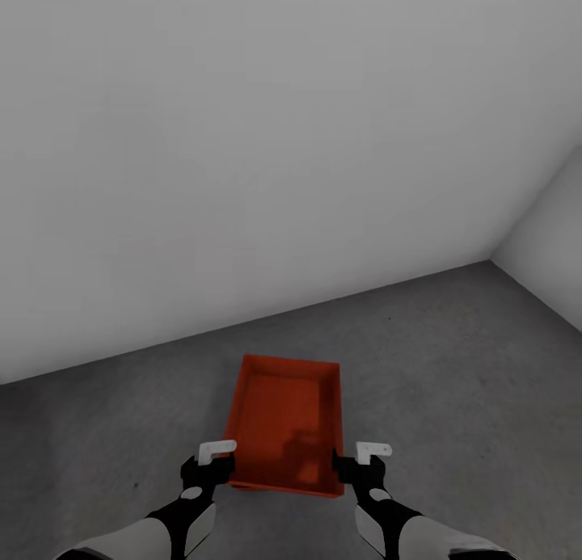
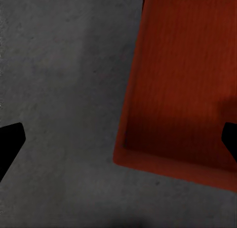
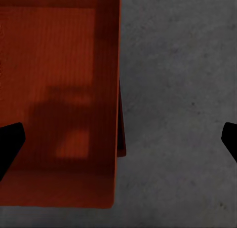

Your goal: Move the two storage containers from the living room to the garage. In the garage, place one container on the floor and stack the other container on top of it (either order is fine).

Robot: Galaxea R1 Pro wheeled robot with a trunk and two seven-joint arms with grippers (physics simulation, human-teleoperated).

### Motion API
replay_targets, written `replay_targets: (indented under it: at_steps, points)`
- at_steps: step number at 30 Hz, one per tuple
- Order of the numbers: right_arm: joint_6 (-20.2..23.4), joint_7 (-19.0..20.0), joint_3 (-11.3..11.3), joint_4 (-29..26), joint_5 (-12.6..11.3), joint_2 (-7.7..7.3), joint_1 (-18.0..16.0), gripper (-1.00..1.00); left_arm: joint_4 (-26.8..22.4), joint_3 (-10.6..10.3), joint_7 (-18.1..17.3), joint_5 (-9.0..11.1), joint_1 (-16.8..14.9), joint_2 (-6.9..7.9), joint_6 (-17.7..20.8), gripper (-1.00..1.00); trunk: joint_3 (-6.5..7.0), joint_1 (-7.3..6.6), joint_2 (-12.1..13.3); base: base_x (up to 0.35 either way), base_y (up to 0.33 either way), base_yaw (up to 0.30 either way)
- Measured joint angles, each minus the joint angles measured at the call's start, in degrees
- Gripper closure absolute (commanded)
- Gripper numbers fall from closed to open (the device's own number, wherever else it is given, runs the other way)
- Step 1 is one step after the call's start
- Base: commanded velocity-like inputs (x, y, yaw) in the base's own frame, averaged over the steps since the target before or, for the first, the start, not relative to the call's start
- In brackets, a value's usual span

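Both grippers hang low over a dark grey, rough concrete floor, one at each near corner of an orange-red, thin-walled rectangular storage container. Left gripper, black with a white bracket on top, sits at the container's near left corner; in the left wrist view its two dark fingertips stand wide apart, one over bare floor and the other over the container's inside, so the jaws are spread with the near left corner and side wall between them, and nothing is clamped. Right gripper mirrors this at the near right corner; in the right wrist view its fingertips are likewise spread, straddling the container's right wall, with concrete on the outer side (no contact with the wall can be made out). A soft shadow lies on the container's bottom. The open-topped container appears to rest on a second container a little way short of a plain pale grey wall, which meets a second wall in a corner at the right of the head view.
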Motion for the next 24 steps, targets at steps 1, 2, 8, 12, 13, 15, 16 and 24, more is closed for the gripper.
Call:
replay_targets:
  at_steps: [1, 2, 8, 12, 13, 15, 16, 24]
  points:
    - [0.0, 0.0, 0.0, 0.0, 0.0, 0.0, 0.0, -1.0, 0.0, 0.0, -0.01, 0.01, 0.0, 0.0, 0.0, -1.0, 0.18, -0.22, 0.4, 0.0, 0.0, 0.0]
    - [0.0, 0.0, 0.0, 0.0, 0.0, 0.0, 0.0, -1.0, 0.0, 0.0, -0.03, 0.02, -0.01, 0.0, 0.0, -1.0, 0.36, -0.44, 0.8, 0.0, 0.0, 0.0]
    - [0.0, 0.0, 0.0, -0.03, 0.0, 0.0, 0.0, -1.0, 0.0, 0.0, -0.05, 0.03, 0.0, 0.03, 0.0, -1.0, 1.44, -1.76, 3.21, 0.0, 0.0, 0.0]
    - [0.0, 0.0, 0.0, -0.03, 0.0, 0.0, 0.0, -1.0, 0.0, 0.0, -0.02, -0.01, 0.01, 0.02, 0.0, -1.0, 2.16, -2.64, 4.82, 0.0, 0.0, 0.0]
    - [0.0, 0.0, 0.0, -0.01, 0.0, 0.0, 0.0, -1.0, 0.0, 0.0, 0.0, -0.04, 0.01, 0.01, 0.0, -1.0, 2.34, -2.86, 5.22, 0.0, 0.0, 0.0]
    - [0.0, 0.0, 0.0, -0.01, 0.0, 0.0, 0.0, -1.0, 0.0, 0.0, 0.02, -0.05, -0.01, 0.0, 0.0, -1.0, 2.34, -2.86, 5.24, 0.0, 0.0, 0.0]
    - [0.0, 0.0, 0.0, 0.0, 0.0, 0.0, 0.0, -1.0, 0.0, 0.0, 0.02, -0.05, -0.01, 0.0, 0.0, -1.0, 2.34, -2.86, 5.24, 0.0, 0.0, 0.0]
    - [0.0, 0.0, 0.0, 0.0, 0.0, 0.0, 0.0, -1.0, 0.0, -0.03, 0.03, 0.12, 0.0, 0.0, 0.0, -1.0, 2.34, -2.86, 5.24, 0.0, 0.0, 0.0]
